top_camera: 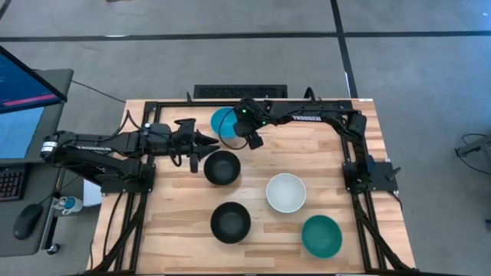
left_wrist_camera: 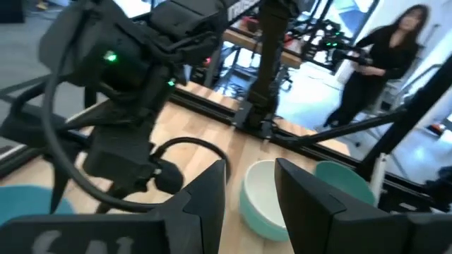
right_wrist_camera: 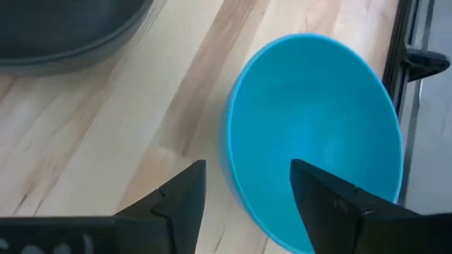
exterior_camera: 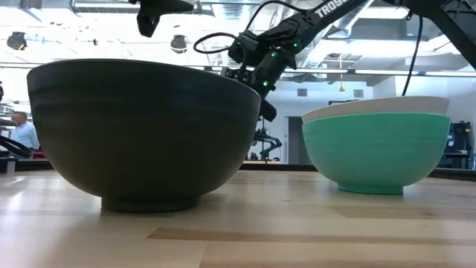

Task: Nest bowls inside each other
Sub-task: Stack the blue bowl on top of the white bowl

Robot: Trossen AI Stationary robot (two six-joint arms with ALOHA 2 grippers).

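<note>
Bowls are lying spread over the wooden table [top_camera: 176,230], five showing from above. A bright light blue bowl [top_camera: 222,120] is sitting near the far edge, partly covered by the right arm's wrist. One black bowl [top_camera: 222,168] is resting just in front of it toward the middle, and a second black bowl [top_camera: 230,222] is lying nearer the front edge, well apart from the first. The white bowl [top_camera: 286,192] is sitting right of centre, and the teal green bowl [top_camera: 321,235] is lying near it, closer to the front right corner; the two are apart in the high view, though in the low view the white rim is showing behind the teal one.

Right gripper [right_wrist_camera: 244,187] is hovering over the blue bowl with its fingers spread, straddling the bowl's near rim without clamping it. The bowl is sitting tilted in the right wrist view, its hollow facing the camera.

Left gripper [top_camera: 205,140] is reaching in from the left side, poised just beside the blue bowl and above the far edge of the nearer black bowl. Its fingers [left_wrist_camera: 205,194] are standing parted, holding nothing.

A person [left_wrist_camera: 378,63] in dark clothing is standing in the room beyond the table.
</note>
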